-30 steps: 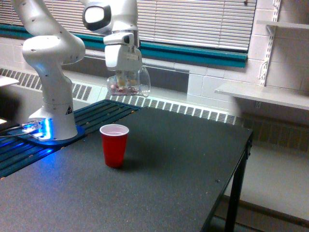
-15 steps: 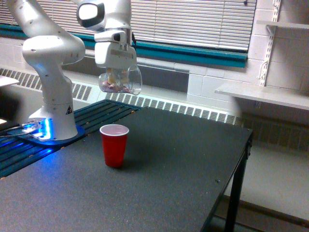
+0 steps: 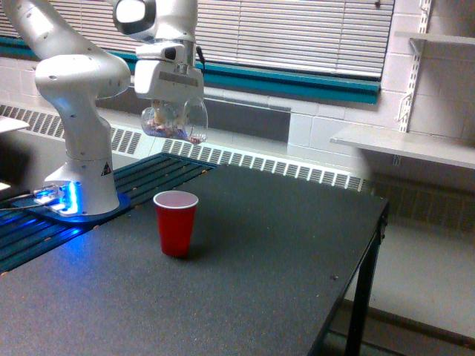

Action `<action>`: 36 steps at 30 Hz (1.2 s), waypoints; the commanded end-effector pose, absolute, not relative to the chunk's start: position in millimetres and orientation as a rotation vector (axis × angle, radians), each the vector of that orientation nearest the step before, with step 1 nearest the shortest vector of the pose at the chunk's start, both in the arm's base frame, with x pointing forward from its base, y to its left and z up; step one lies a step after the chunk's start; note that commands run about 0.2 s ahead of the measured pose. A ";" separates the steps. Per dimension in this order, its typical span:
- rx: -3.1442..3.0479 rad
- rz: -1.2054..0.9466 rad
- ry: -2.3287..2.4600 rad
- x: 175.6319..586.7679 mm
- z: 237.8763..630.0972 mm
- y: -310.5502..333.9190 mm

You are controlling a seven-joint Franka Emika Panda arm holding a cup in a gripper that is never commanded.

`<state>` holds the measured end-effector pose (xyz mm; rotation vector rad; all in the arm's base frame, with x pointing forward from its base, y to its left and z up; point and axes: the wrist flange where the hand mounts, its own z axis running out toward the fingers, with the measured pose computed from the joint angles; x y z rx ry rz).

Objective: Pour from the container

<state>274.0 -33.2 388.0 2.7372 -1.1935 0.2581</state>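
Nearest us, the opaque red plastic cup [image 3: 176, 222] stands on the dark table [image 3: 282, 252], below our fingers. We judge we should centre over its mouth, then tip slowly. Our gripper [image 3: 169, 110] is clenched on the small clear handled container [image 3: 175, 122] of brownish bits.

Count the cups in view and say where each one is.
2. The clear cup, with brownish-red bits inside, hangs in the gripper above the table. The red cup stands upright on the table below it. None seems hidden.
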 end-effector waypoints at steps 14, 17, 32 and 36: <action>2.658 0.135 -1.235 252.6 374.6 -38.0; 2.657 0.128 -1.235 251.9 374.0 -37.9; 2.679 0.044 -1.183 255.0 354.3 -46.9; 2.673 0.021 -1.169 255.6 347.4 -50.1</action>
